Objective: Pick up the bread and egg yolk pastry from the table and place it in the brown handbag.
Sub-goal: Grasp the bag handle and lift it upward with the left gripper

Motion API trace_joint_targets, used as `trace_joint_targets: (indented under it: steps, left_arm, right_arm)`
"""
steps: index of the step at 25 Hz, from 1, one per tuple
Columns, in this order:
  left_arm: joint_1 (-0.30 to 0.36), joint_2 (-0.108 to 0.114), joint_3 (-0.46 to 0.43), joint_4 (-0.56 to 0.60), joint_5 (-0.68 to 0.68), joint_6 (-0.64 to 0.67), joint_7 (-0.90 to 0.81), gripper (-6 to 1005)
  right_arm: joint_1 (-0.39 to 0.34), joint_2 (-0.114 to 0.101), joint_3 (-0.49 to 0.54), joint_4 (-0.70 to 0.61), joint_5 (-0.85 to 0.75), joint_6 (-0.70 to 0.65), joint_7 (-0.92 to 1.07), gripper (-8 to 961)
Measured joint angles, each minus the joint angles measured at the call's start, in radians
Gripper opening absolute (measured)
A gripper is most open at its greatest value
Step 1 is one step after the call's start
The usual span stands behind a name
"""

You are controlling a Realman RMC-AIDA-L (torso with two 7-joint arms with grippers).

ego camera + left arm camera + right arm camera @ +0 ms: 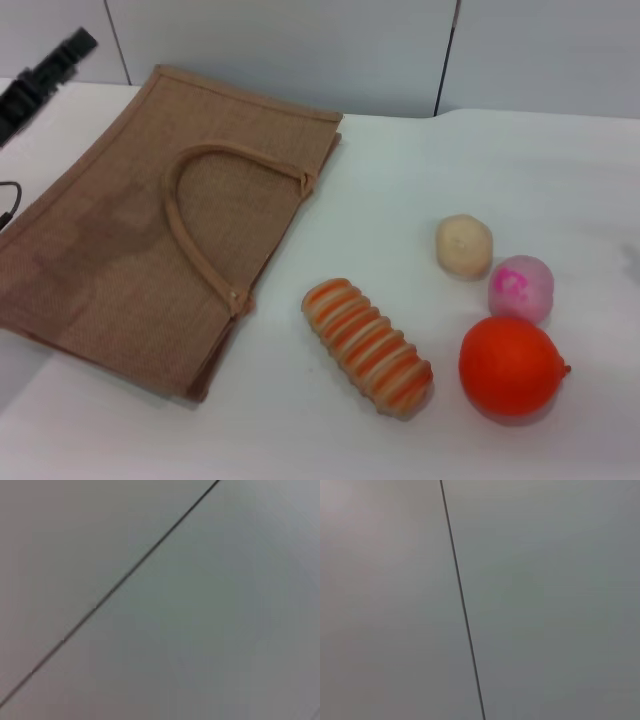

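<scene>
Only my left gripper shows, and I cannot tell whether either is open. The bread (367, 346) lies just right of the flat brown handbag (110, 250), the egg yolk pastry (464, 245) beyond it touching a pink ball (521, 288); I might nudge that ball, or find the bag's mouth closed.

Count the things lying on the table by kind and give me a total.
Bags: 1, flat tan-brown jute handbag
Baked goods: 2, striped orange-and-cream ridged bread loaf, round pale cream egg yolk pastry
Round orange fruit: 1
Pink ball with magenta mark: 1
Total: 5

No readable text or labels anywhere
</scene>
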Motion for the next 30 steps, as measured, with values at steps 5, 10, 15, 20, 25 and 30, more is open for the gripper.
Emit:
trace_joint_targets:
  steps: [5,10,15,20,25,30]
  left_arm:
    - [-0.069,0.021,0.0,0.177,0.35,0.063,-0.305,787]
    - [-0.141,0.05,0.0,0.277,0.65,0.072,-0.502,785]
    - [-0.215,0.075,0.0,0.32,0.914,0.087,-0.608,784]
    - [-0.278,0.08,0.0,0.323,1.059,0.112,-0.631,782]
    - [-0.334,0.056,0.003,0.311,1.196,0.187,-0.642,781]
    - [-0.347,0.002,0.113,0.308,1.222,0.298,-0.636,779]
  right_arm:
    - [0.0,-0.001,0.001,0.0,0.0,0.0,0.0,880]
    - [0.0,-0.001,0.002,0.0,0.0,0.0,0.0,879]
    - [0.0,-0.002,0.005,0.0,0.0,0.0,0.0,879]
    - [0.0,-0.003,0.008,0.0,0.0,0.0,0.0,879]
    - [0.0,-0.003,0.009,0.0,0.0,0.0,0.0,879]
    - [0.0,-0.003,0.009,0.0,0.001,0.0,0.0,880]
